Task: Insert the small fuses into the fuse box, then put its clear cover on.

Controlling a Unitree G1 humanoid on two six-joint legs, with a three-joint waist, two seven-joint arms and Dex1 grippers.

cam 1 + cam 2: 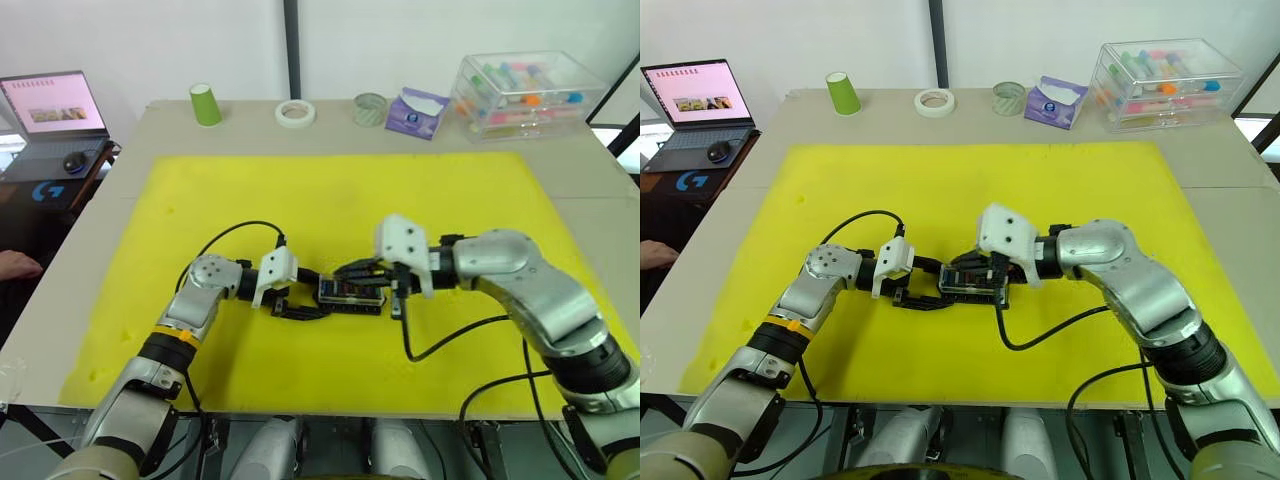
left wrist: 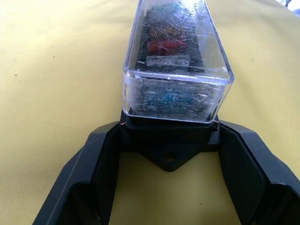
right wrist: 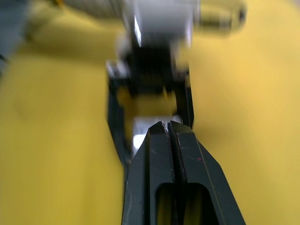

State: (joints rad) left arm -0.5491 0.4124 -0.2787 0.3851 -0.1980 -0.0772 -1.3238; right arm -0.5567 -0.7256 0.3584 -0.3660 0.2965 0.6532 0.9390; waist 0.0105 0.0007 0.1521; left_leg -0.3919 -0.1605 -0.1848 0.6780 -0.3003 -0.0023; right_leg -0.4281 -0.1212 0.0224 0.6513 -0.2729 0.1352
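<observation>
The fuse box lay near the middle of the yellow mat, long axis running 9 to 3 o'clock between the two hands. The clear cover sat on top of it. Through the scratched cover, the small fuses appeared as red, blue and green patches; their count and individual seating could not be determined. In the head views, the right hand and its white wrist housing hid much of the box's 3 o'clock end.

The left hand was partly closed, its fingers on either side of the box's 9 o'clock end; the fingers gripped the black base. The right hand was clenched, fingertips pressed together with nothing visible between them. It was positioned over the top of the cover, pointing toward 9 o'clock; whether the tips touched the cover could not be determined.

The mat offered open room on all sides of the box, and its edges stood well apart from both hands. Along the 12 o'clock edge of the surface stood a green cup, a tape roll, a second roll, a tissue pack and a clear storage box. A laptop stood at 10 o'clock, off the surface, partly cut off by the frame.
</observation>
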